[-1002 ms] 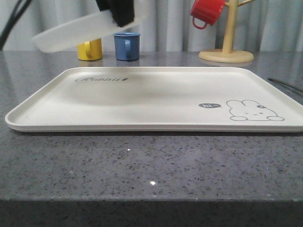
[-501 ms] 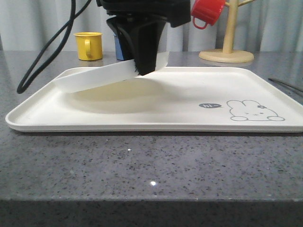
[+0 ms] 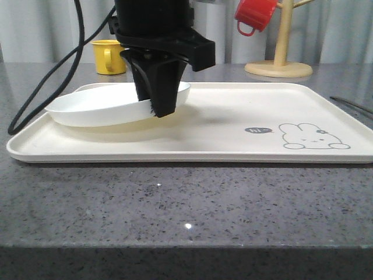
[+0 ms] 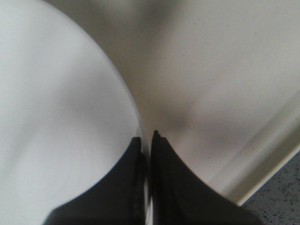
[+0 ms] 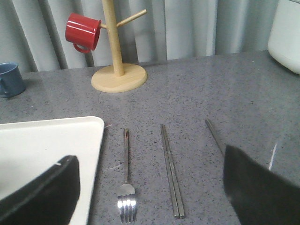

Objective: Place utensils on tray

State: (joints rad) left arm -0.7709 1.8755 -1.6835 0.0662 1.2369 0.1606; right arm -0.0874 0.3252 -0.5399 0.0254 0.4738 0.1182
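The cream tray (image 3: 233,116) with the rabbit drawing lies across the counter. My left gripper (image 3: 160,108) is shut on the rim of a round white plate (image 3: 93,108), which is tilted just above the tray's left part. The left wrist view shows the black fingers (image 4: 161,154) pinching the plate (image 4: 61,117) edge over the tray (image 4: 211,70). To the right of the tray (image 5: 42,150), a fork (image 5: 126,187), a pair of chopsticks (image 5: 169,168) and a thin handle (image 5: 214,136), its end hidden, lie on the counter. My right gripper (image 5: 150,187) hangs open above them, holding nothing.
A wooden mug tree (image 3: 280,58) with a red mug (image 3: 254,14) stands behind the tray's right end. A yellow mug (image 3: 108,56) sits at the back left, a blue mug (image 5: 10,78) beside it. A white appliance (image 5: 286,33) stands far right.
My left gripper has come down with the white plate from above the tray's far left, so the plate is now just above the tray.
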